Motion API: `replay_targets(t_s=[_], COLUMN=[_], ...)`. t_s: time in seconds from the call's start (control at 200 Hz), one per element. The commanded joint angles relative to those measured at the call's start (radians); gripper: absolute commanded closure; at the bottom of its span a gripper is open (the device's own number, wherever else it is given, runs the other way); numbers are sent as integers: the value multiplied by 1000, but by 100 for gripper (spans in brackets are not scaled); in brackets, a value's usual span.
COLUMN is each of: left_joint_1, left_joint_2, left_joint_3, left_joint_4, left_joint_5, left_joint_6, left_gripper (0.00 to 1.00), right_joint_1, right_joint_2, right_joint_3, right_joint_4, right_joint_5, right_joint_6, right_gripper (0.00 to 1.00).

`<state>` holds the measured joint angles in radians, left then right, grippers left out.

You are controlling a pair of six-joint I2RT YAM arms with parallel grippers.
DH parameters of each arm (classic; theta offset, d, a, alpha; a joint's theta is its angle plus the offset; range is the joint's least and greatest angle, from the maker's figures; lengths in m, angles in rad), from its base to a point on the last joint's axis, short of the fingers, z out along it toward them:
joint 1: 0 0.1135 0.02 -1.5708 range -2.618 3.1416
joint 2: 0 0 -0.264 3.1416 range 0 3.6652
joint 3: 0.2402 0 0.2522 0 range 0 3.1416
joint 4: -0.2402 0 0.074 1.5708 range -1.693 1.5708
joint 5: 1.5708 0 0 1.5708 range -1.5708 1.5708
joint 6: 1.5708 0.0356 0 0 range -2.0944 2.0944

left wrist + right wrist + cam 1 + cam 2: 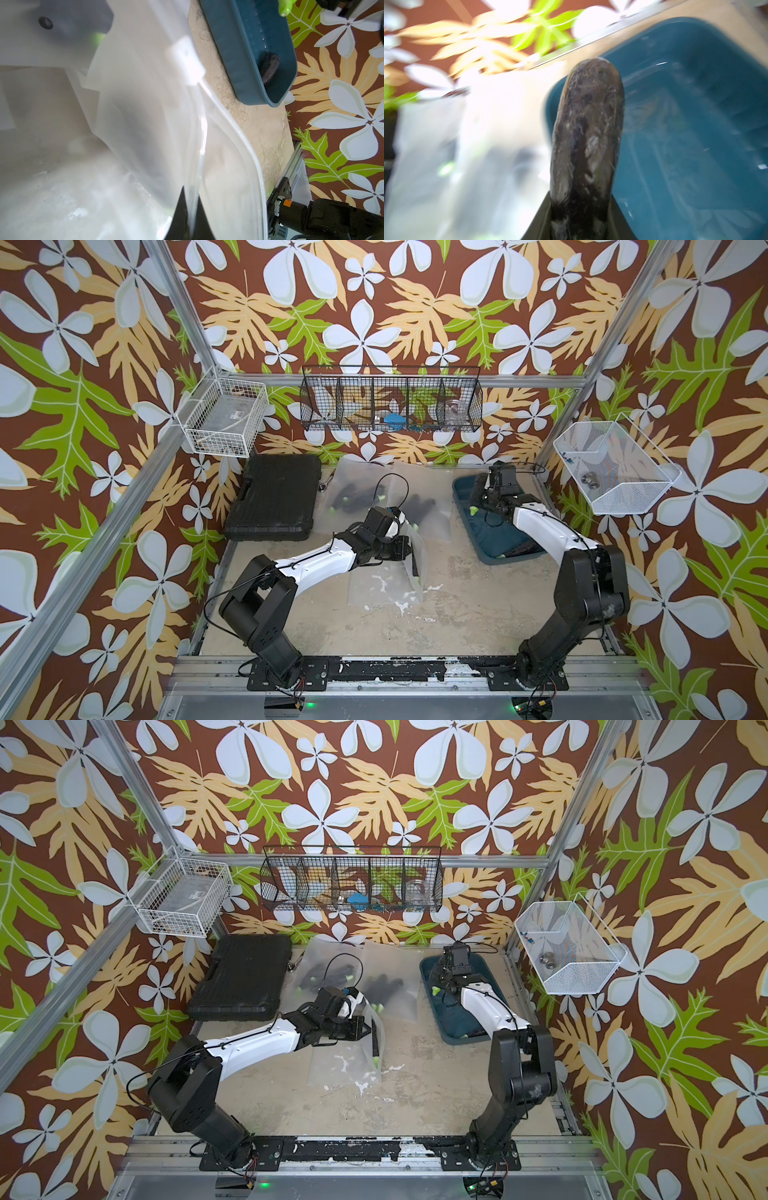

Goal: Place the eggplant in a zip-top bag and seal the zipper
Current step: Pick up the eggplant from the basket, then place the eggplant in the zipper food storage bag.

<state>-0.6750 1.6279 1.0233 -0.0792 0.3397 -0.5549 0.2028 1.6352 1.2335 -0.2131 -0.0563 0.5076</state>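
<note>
A clear zip-top bag [386, 585] lies mid-table with one side of its mouth lifted. My left gripper [412, 549] [191, 199] is shut on that lifted edge of the bag [228, 162]. The mouth gapes, and the white slider [186, 60] sits at the far end of the zipper. My right gripper [484, 499] [580, 199] is over the blue tray [490, 560]. It is shut on a dark, mottled eggplant [588, 124], whose rounded end sticks out beyond the fingers. The right wrist view is blurred.
Another dark eggplant [269, 66] lies at the tray's near end. Two frosted bags holding eggplants [353, 493] [419, 506] lie at the back. A black case [272, 497] sits back left. Wire baskets [390, 400] [611, 466] hang on the walls.
</note>
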Motion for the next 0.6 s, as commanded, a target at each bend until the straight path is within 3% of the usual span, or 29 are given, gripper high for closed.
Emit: replay_targets(t_s=[0.0, 0.165, 0.42, 0.596], left_joint_1=[2, 2, 2, 3], left_joint_2=[1, 4, 12, 16], left_joint_3=[8, 8, 20, 29], left_joint_4=[20, 27, 22, 24], left_joint_5=[-15, -25, -36, -33], left_joint_6=[6, 4, 13, 9], left_gripper=[100, 100, 100, 100], right_joint_1=[93, 210, 254, 288], right_joint_2=[-106, -248, -390, -391], right_joint_3=[-71, -162, -301, -338], right_joint_4=[-6, -34, -77, -138], right_joint_5=[-140, -289, -576, -640], right_joint_6=[-23, -30, -49, -57], right_gripper=[73, 79, 79, 76])
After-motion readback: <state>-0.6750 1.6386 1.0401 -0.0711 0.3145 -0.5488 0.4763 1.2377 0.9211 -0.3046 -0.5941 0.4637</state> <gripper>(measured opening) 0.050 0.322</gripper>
